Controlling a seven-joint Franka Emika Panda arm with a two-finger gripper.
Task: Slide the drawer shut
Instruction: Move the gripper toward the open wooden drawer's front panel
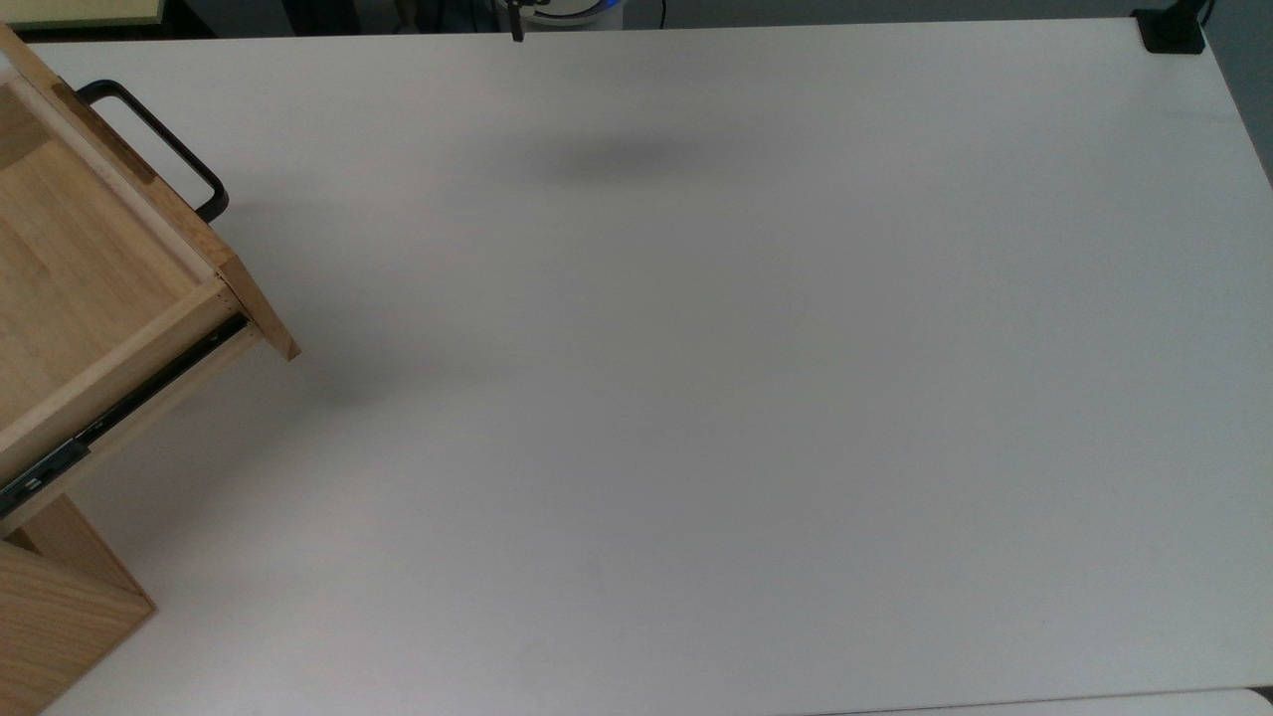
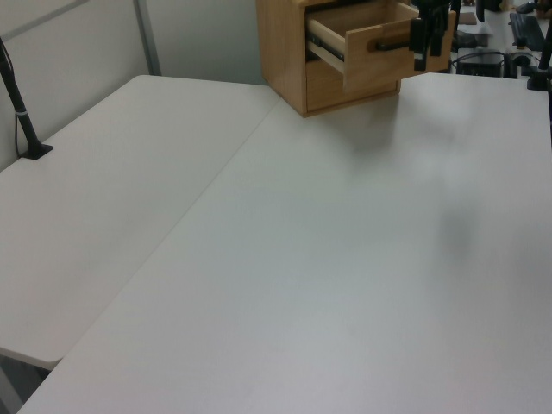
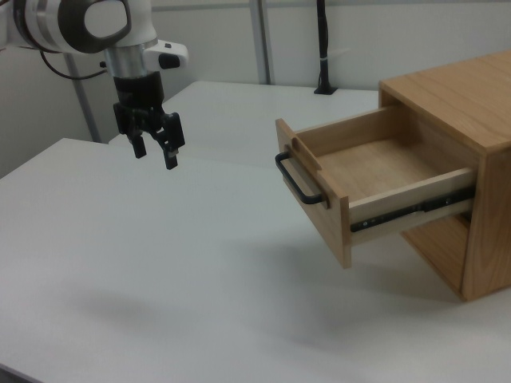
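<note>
The light wooden drawer with the black bar handle (image 3: 375, 187) is pulled far out of the plain wooden cabinet box (image 3: 467, 120). It sits at the top of the box, and its black slide rail (image 3: 411, 209) shows along its side. Nothing is inside it. So the closing has not started yet. I think the step in hand is getting the arm over to the drawer.

The black 2-finger gripper (image 3: 155, 148) hangs in the air over the white table (image 3: 160, 263), well apart from the drawer's front panel (image 3: 313, 191). It touches nothing. It points down at the table, with the white arm (image 3: 88, 24) rising above it. Its 2 fingers are spread wide, with a gap between them, and they hold nothing.

In the top view, the drawer pokes out of the cabinet box at a slant, and the black handle (image 1: 159, 144) faces the open table.

For the next move, I think the gripper should come near the front panel, rest against it by the handle, and push straight along the rails toward the cabinet box. A crooked push could make the drawer stick.
</note>
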